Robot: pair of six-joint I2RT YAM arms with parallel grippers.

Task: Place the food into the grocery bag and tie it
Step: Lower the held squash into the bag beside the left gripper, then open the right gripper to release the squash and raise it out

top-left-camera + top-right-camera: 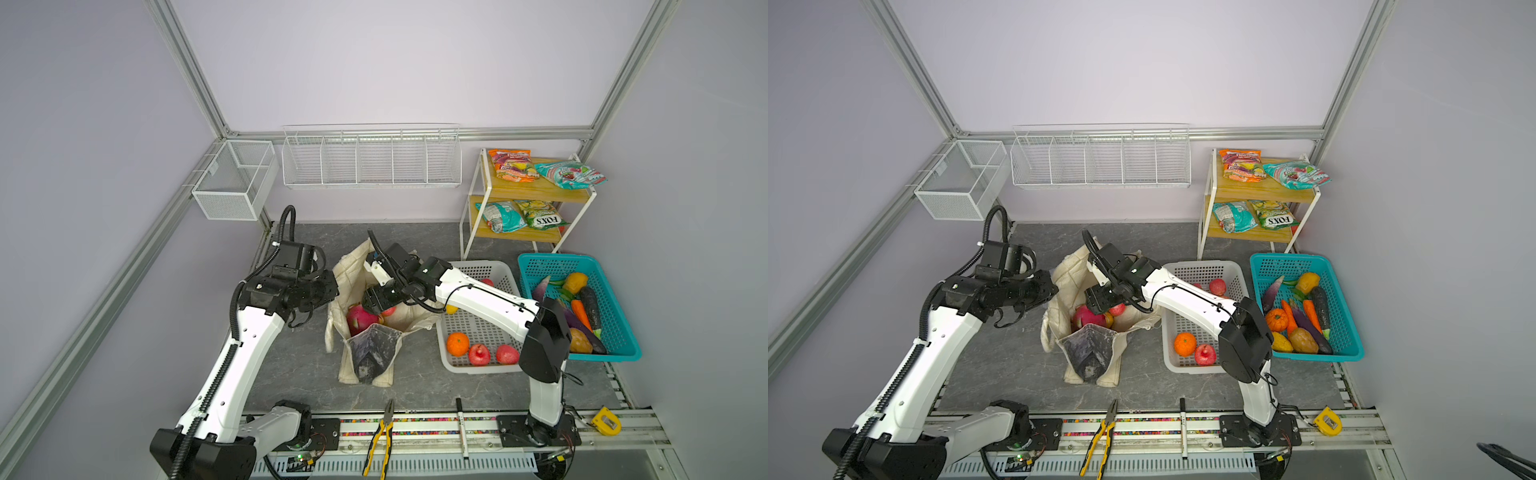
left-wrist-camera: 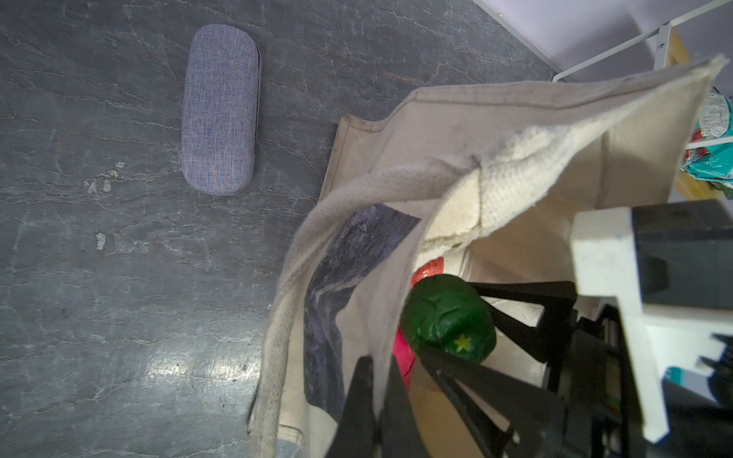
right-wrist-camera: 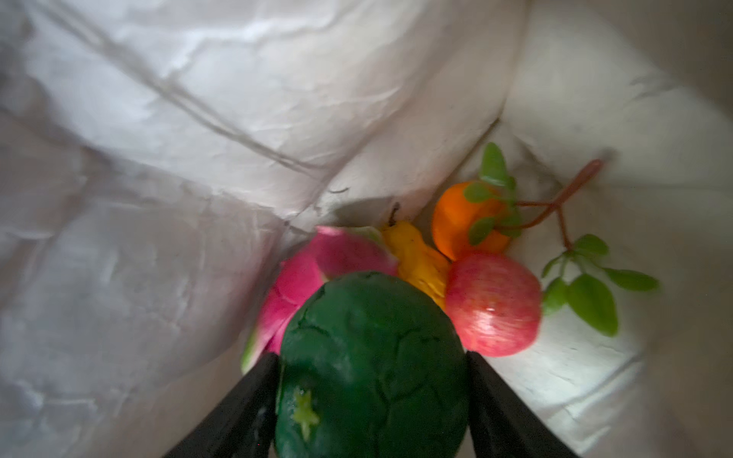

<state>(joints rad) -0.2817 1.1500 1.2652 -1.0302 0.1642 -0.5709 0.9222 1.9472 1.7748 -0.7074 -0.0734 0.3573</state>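
The green fruit [image 3: 373,368] fills the near part of the right wrist view. The right claw [image 3: 371,357] grips it, with 1 black finger on each side. It hangs inside the grocery bag [image 3: 198,119], above a pink dragon fruit [image 3: 301,277], a yellow pear [image 3: 416,257], an orange [image 3: 456,222] and a red apple [image 3: 492,305].

In both top views the bag stands in the middle of the surface [image 1: 415,395]. The left claw [image 2: 377,380] is closed on the bag's cream rim at the 9 o'clock side and holds the mouth open.

To do this step well, I think the right claw should go a little lower. Then it should let go slowly, so the fruit lands softly on the others. The left claw should hold the rim tight until then.

Room is small. The cloth walls are close all round the fruit, and a strap [image 2: 291,277] hangs by the rim. The right claw should lift straight up so it does not catch them. The white basket [image 1: 469,266] is just beside the bag at 3 o'clock, and the teal basket [image 1: 540,259] is past it. Both hold more food. Snack packets [image 1: 511,166] lie on the shelf [image 1: 519,192] at 1 o'clock. The bare surface at 6 o'clock gives the most free room.
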